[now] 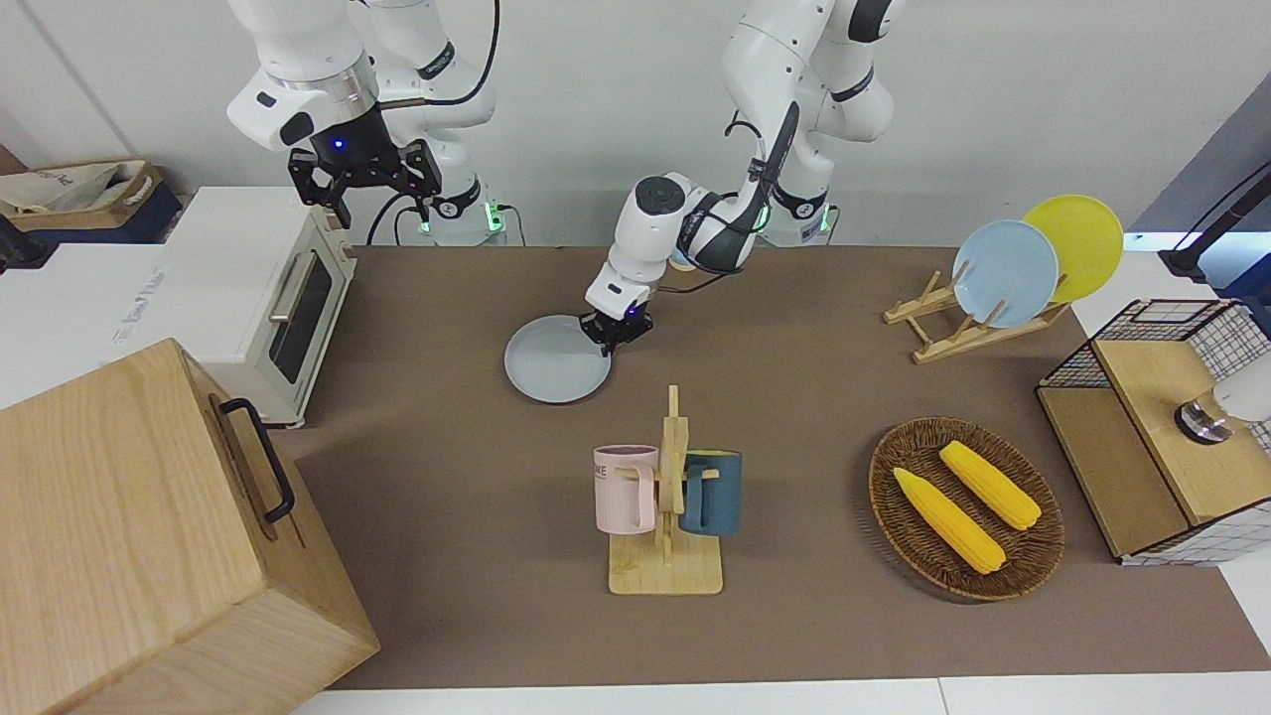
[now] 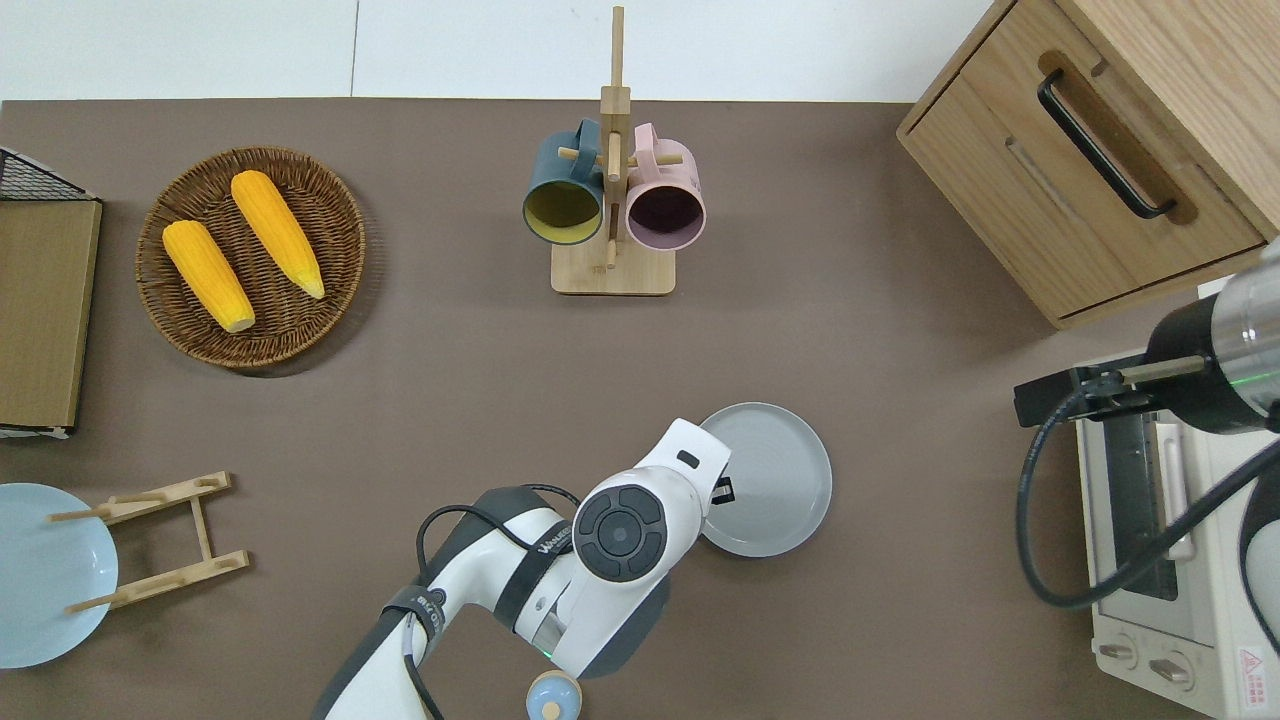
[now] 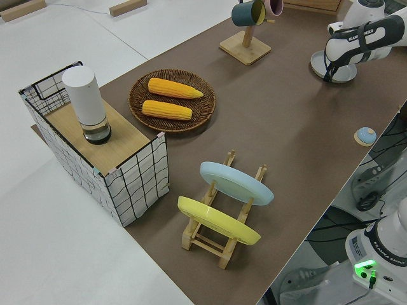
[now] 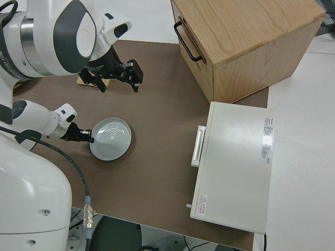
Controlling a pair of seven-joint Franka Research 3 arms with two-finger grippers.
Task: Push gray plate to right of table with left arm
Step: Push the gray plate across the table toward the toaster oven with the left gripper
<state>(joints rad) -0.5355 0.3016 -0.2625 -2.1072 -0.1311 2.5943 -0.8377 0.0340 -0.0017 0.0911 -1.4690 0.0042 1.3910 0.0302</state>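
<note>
The gray plate [image 1: 556, 369] lies flat on the brown table [image 1: 447, 497], nearer to the robots than the mug rack; it also shows in the overhead view [image 2: 775, 480] and the right side view [image 4: 111, 138]. My left gripper [image 1: 616, 333] is down at table height, against the plate's rim on the side toward the left arm's end of the table [image 2: 722, 490]. My right arm is parked, and its gripper [image 1: 382, 204] is open and empty.
A mug rack [image 1: 667, 497] with a pink and a blue mug stands mid-table. A toaster oven [image 1: 268, 298] and a wooden cabinet [image 1: 149, 536] fill the right arm's end. A corn basket [image 1: 965, 506], a plate rack [image 1: 978, 318] and a wire shelf [image 1: 1162, 427] stand at the left arm's end.
</note>
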